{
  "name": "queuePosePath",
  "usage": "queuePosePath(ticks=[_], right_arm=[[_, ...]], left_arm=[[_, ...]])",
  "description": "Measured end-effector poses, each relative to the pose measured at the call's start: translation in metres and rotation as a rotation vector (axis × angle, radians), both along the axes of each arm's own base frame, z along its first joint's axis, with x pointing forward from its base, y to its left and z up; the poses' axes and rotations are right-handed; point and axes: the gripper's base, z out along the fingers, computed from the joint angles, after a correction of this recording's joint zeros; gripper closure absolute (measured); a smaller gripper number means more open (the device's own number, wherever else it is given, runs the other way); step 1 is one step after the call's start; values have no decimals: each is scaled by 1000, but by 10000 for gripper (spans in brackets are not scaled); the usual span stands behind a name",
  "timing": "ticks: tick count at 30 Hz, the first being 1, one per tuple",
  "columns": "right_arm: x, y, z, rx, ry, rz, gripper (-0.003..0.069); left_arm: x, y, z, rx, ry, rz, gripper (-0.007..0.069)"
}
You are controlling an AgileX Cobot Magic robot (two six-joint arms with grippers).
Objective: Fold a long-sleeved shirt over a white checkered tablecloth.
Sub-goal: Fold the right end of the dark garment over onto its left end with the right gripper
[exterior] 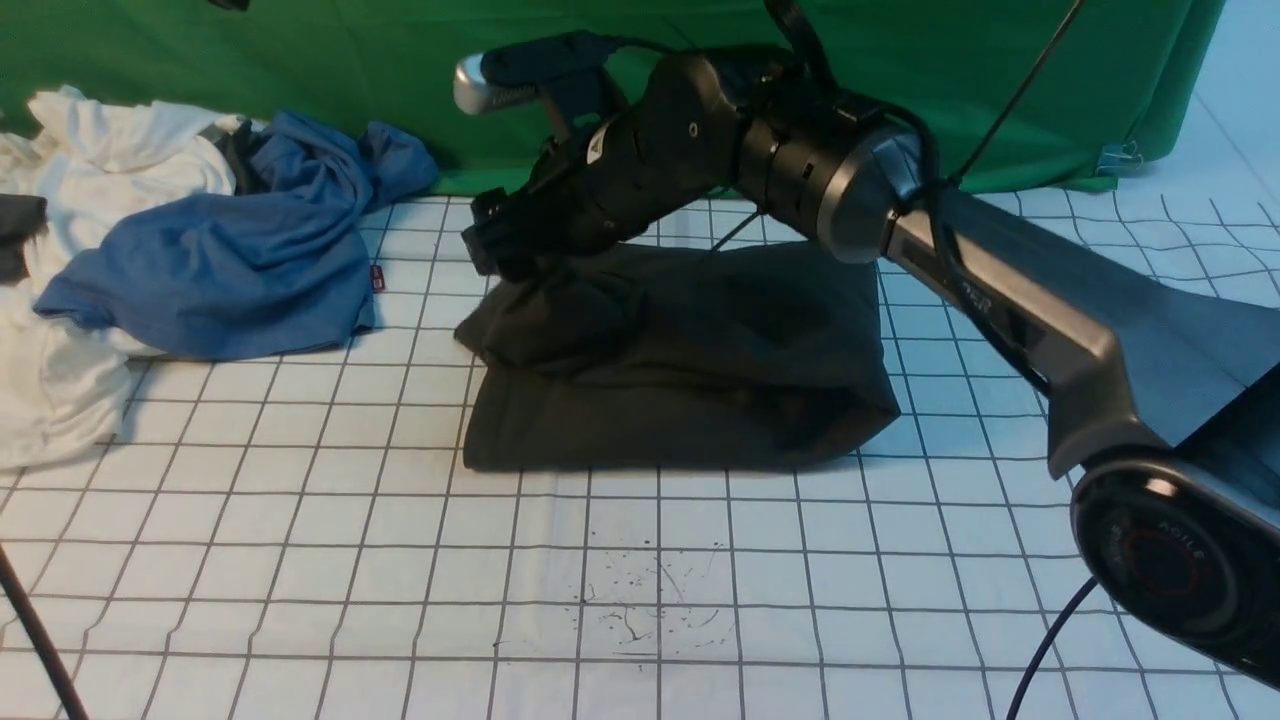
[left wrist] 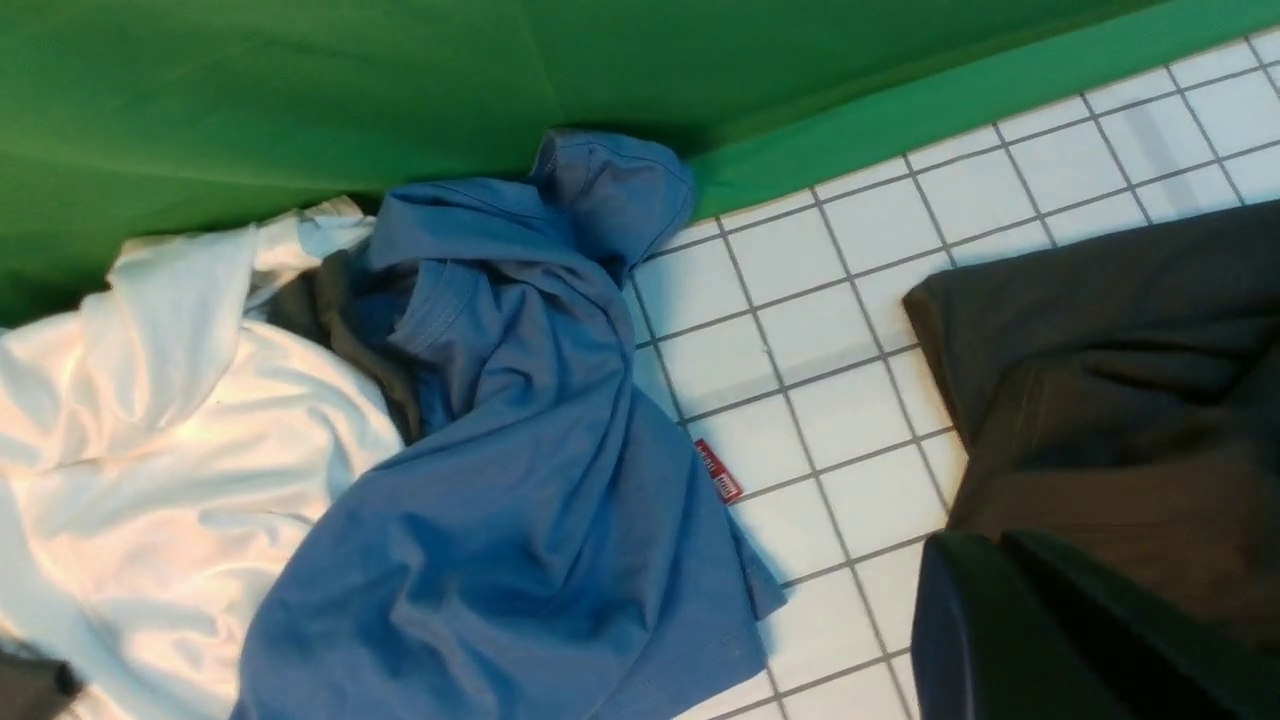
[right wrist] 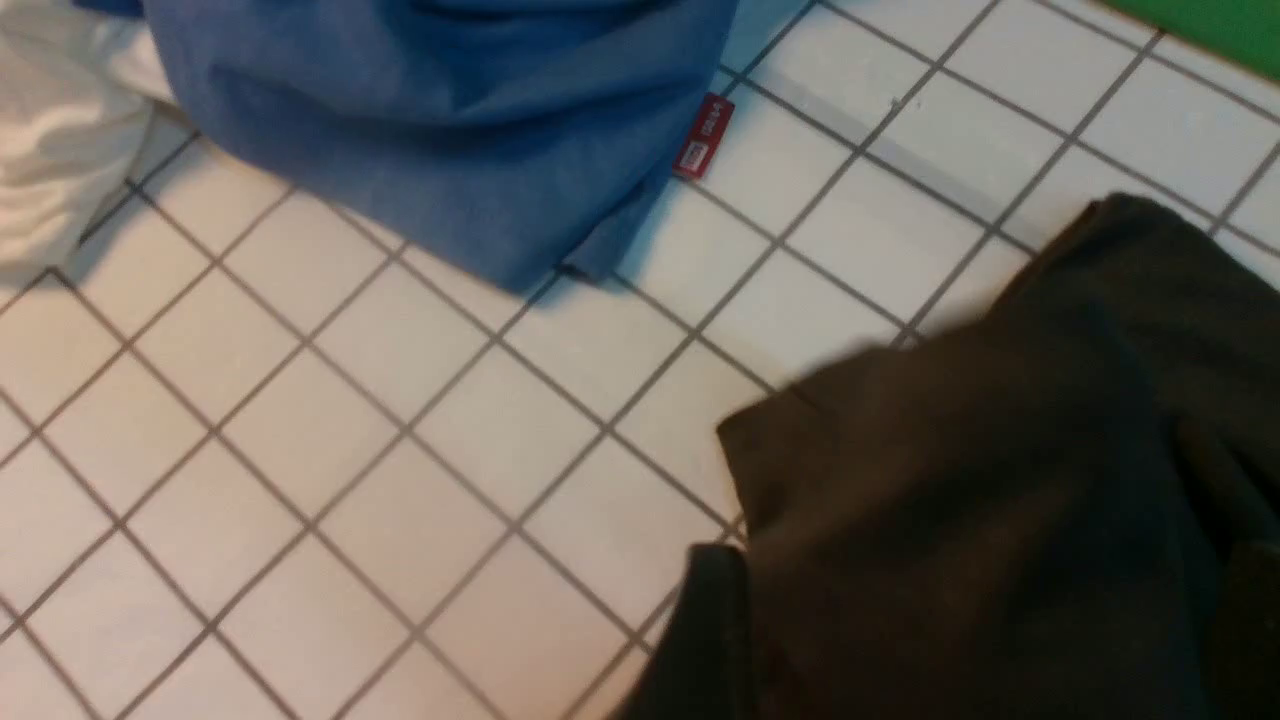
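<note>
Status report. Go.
Right gripper above the shirt's left edge, open. Left gripper shut. Shirt folded into a compact block on the tablecloth. Blue garment to the left, apart from the shirt.

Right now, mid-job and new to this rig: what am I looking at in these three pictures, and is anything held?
It is a robot with two jointed arms, each ending in a hand. The front picture looks forward from between the arms; the other two come from a camera on each wrist. A white checkered tablecloth covers the surface. On it lies a roughly folded black long-sleeved shirt, with a crumpled blue garment and a crumpled white garment to its left. The grey-and-black right arm reaches across; its right hand is open above the shirt's far left corner, gripping nothing.
</note>
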Motion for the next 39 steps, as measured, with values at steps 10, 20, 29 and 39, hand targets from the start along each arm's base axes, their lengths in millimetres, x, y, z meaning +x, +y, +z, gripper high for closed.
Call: queuePosePath(ticks=[10, 20, 29, 39], right_arm=[[3, -104, 117, -168, -152, -34, 393], [55, -147, 13, -318, 83, -125, 646], [35, -67, -61, -243, 238, 123, 647], [-9, -35, -61, -300, 384, 207, 647]], left_arm=[[5, -47, -40, -66, 96, -185, 661], [20, -61, -71, -10, 118, -197, 661], [20, -59, -71, 12, 113, -191, 661], [20, -54, -72, 24, 121, -178, 661]])
